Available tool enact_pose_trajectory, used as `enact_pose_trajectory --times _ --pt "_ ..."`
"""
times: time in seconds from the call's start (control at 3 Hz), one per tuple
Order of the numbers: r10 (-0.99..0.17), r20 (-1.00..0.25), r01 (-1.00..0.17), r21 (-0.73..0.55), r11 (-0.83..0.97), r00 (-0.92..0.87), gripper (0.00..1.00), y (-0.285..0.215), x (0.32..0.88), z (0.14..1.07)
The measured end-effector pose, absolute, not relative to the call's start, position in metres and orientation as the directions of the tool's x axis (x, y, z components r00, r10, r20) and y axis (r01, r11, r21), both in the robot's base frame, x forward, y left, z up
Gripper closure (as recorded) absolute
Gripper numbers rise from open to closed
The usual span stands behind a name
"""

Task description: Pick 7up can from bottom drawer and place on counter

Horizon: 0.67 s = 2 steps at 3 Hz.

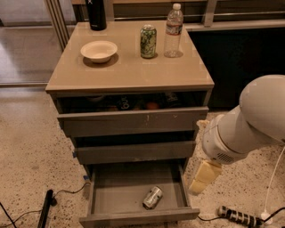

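Note:
The 7up can [152,197], silvery and dented, lies on its side on the bare grey floor of the bottom drawer [116,192], toward the front right. That drawer is pulled fully out. My gripper [204,176] hangs off the white arm just outside the drawer's right wall, right of and slightly above the can, not touching it. The beige counter [129,71] tops the cabinet.
On the counter stand a green-patterned can [148,41], a clear water bottle [173,31], a white bowl [99,50] and a black bottle [96,13]. The top drawer [133,120] is partly open with items inside. A power strip [240,217] and cables lie on the floor.

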<state>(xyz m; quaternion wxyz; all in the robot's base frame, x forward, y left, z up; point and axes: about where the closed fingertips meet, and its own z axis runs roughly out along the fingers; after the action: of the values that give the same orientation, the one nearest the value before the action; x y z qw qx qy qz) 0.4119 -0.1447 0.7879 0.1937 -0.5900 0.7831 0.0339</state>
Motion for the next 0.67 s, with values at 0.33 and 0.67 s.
enact_pose_trajectory --times 0.33,0.67 --pt "-0.917 -0.343 -0.941 -0.191 0.279 -0.202 0.00 -0.140 0.413 0.782" --pt "-0.931 -0.321 -0.955 -0.177 0.237 -0.172 0.00 -0.132 0.423 0.735"
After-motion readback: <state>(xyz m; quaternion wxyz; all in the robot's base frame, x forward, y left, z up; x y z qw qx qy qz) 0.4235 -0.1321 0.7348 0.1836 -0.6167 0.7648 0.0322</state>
